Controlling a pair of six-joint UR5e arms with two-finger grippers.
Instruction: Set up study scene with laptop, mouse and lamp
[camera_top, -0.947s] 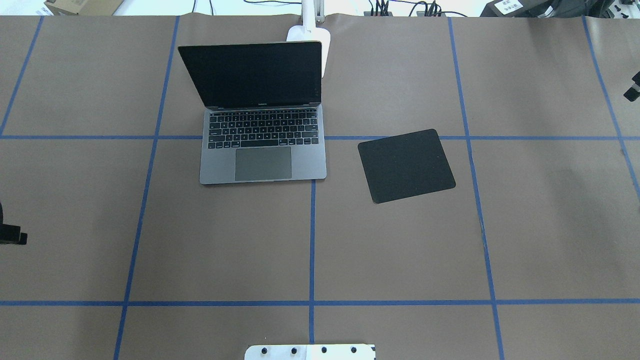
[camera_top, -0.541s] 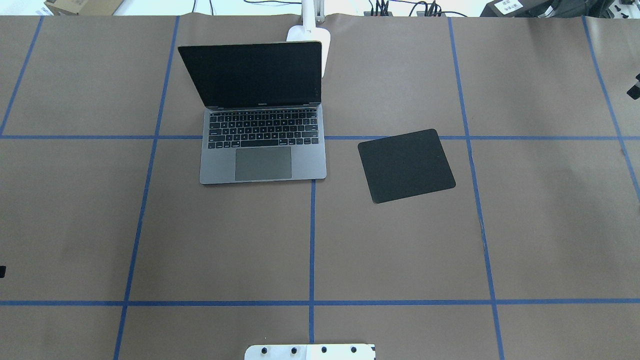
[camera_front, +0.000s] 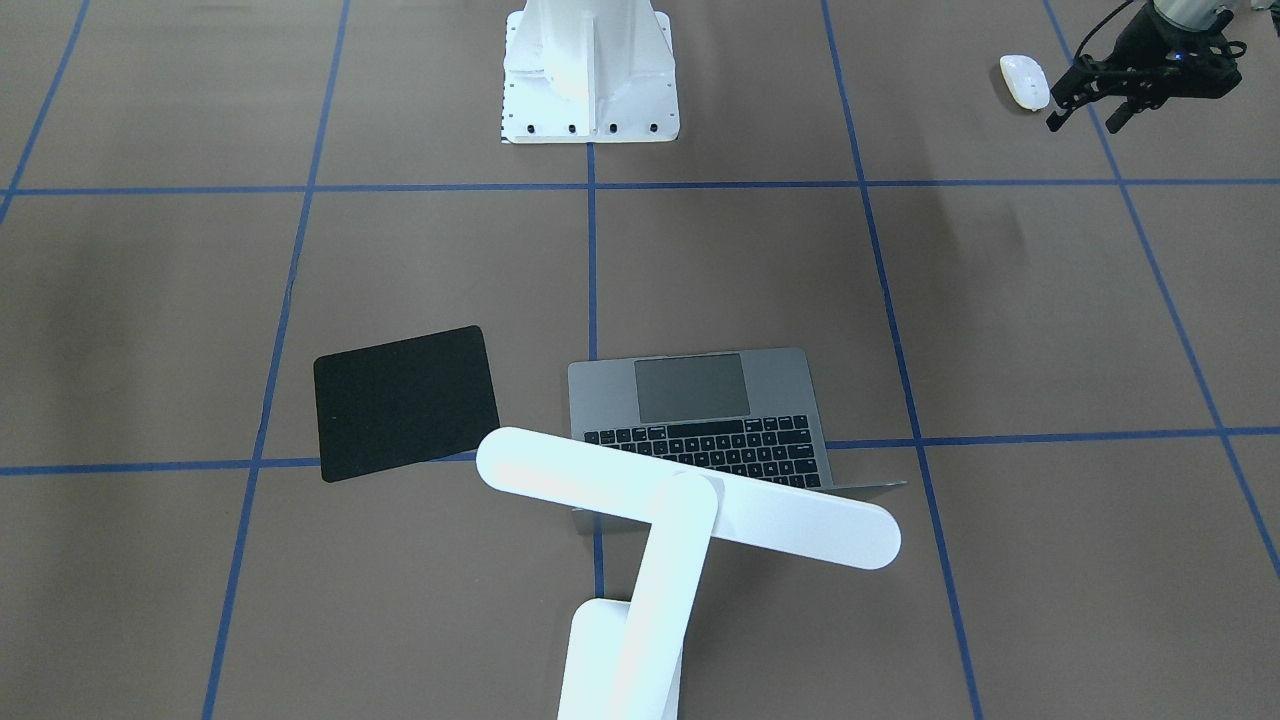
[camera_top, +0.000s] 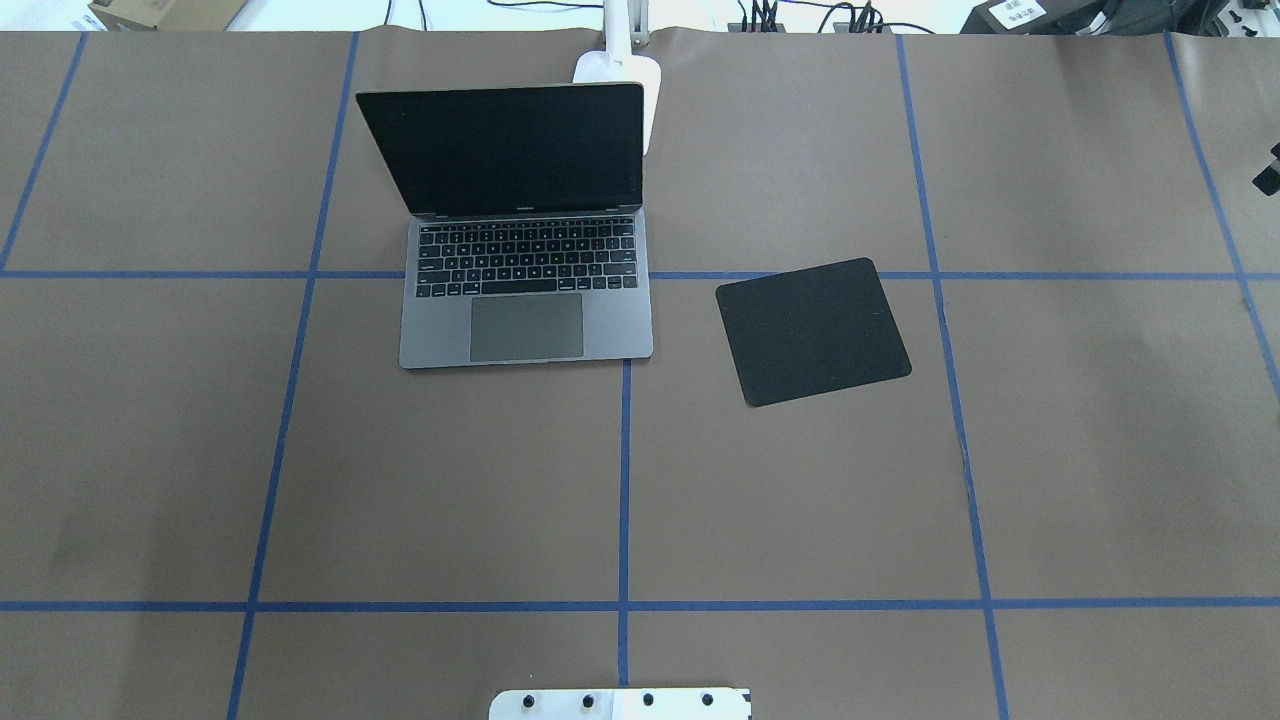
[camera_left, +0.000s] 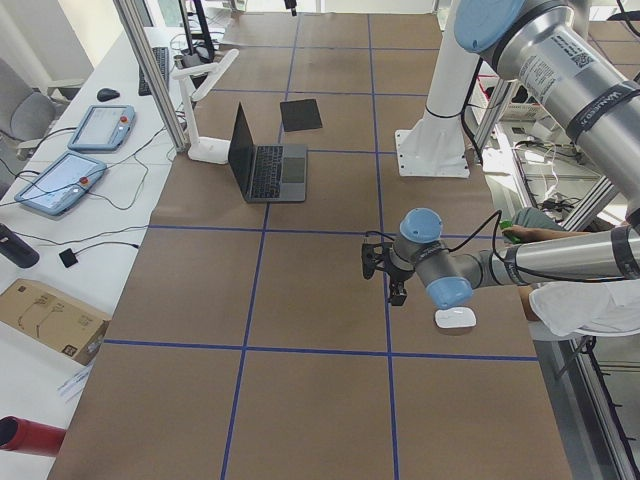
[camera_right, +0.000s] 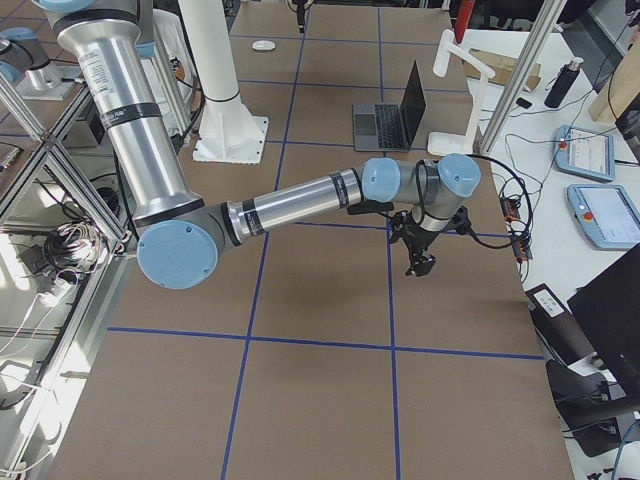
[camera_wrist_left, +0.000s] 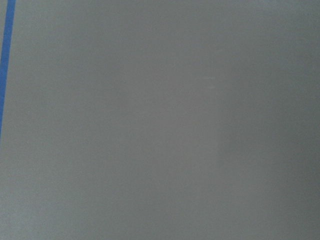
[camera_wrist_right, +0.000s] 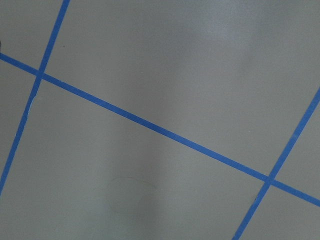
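Hovering just beside the mouse (camera_front: 1024, 81), my left gripper (camera_front: 1088, 110) is spread open, empty. My right gripper (camera_right: 418, 264) stands wide open, empty too.

The robot's right arm (camera_right: 300, 205) stretches low across the brown, blue-taped table (camera_right: 300, 400), its right gripper (camera_right: 418, 262) pointing down at the surface. Beyond it an open laptop (camera_right: 385, 122) stands just beside a white lamp (camera_right: 441, 90). The white mouse (camera_right: 264, 45) lies well apart at the far end, past the white pedestal (camera_right: 228, 130).
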